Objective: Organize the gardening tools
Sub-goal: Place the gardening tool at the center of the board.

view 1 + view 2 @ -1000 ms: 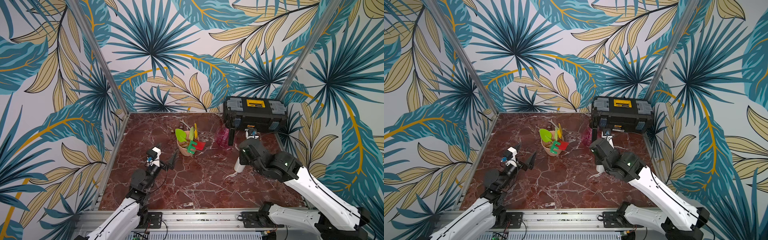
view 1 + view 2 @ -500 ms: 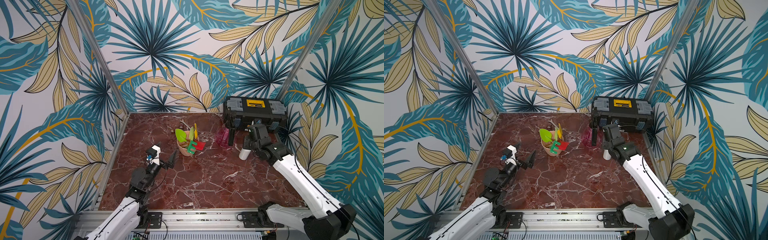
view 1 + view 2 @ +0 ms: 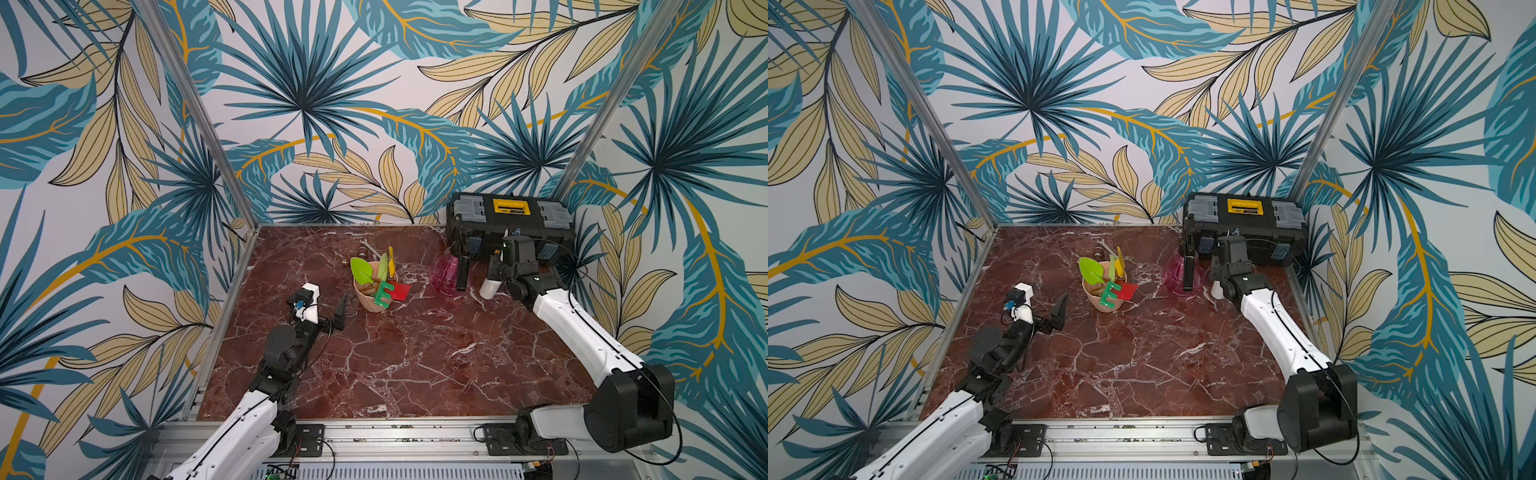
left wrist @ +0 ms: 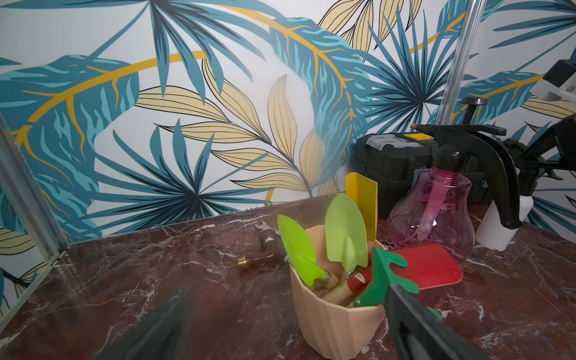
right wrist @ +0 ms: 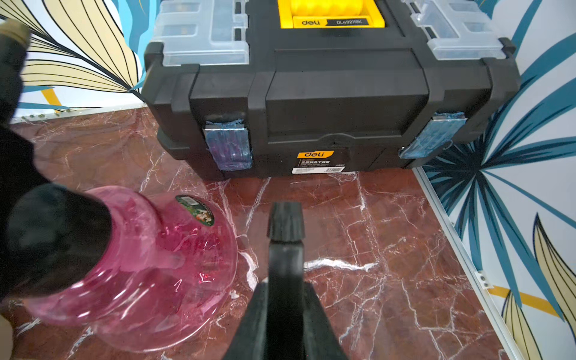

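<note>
Spray bottle [image 3: 488,288], gripped by the right tool [image 5: 285,286], is now grouped beside the pink sprayer [image 3: 445,270]; left tool [image 4: 286,290] is held wide.

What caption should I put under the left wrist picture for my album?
Toy garden tools fill a peach pot near a pink spray bottle on the marble table.

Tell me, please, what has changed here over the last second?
The right gripper, jaws shut on its black head throughout, carried the small white spray bottle toward the back, to beside the pink sprayer in front of the toolbox. The left gripper stayed open and shifted slightly; the pot of garden tools did not move.
</note>
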You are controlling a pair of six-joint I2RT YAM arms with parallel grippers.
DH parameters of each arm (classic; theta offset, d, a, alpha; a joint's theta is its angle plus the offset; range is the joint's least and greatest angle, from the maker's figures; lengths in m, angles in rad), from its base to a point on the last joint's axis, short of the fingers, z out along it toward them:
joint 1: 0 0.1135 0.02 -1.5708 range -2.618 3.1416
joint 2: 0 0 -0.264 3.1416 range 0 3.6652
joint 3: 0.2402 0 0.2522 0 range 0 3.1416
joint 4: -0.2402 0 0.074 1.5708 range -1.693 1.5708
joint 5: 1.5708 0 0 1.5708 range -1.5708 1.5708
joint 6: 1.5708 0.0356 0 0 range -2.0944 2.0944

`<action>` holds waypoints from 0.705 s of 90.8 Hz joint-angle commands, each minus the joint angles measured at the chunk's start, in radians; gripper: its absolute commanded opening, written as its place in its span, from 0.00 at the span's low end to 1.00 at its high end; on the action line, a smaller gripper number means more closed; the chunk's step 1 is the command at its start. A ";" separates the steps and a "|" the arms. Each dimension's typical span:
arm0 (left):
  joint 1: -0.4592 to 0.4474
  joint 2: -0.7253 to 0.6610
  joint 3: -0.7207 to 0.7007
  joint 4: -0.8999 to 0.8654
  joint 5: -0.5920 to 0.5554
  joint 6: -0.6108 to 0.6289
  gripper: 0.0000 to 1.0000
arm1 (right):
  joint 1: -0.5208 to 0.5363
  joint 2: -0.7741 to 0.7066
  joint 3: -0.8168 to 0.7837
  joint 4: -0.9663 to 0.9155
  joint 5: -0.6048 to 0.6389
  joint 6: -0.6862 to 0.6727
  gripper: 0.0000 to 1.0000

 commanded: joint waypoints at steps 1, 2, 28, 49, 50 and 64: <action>0.003 0.002 0.026 -0.035 -0.023 0.005 1.00 | -0.036 0.024 -0.008 0.104 -0.052 -0.026 0.13; 0.002 0.001 0.026 -0.035 -0.024 0.004 1.00 | -0.039 0.026 -0.009 0.107 -0.058 -0.026 0.13; 0.002 0.003 0.033 -0.050 -0.032 0.010 1.00 | -0.086 0.103 0.002 0.142 -0.101 -0.038 0.13; 0.002 0.010 0.036 -0.058 -0.039 0.017 1.00 | -0.101 0.143 0.006 0.149 -0.122 -0.036 0.15; 0.002 0.010 0.036 -0.058 -0.040 0.017 1.00 | -0.102 0.145 0.007 0.149 -0.122 -0.036 0.15; 0.003 0.013 0.037 -0.062 -0.043 0.019 1.00 | -0.103 0.153 -0.001 0.152 -0.129 -0.033 0.16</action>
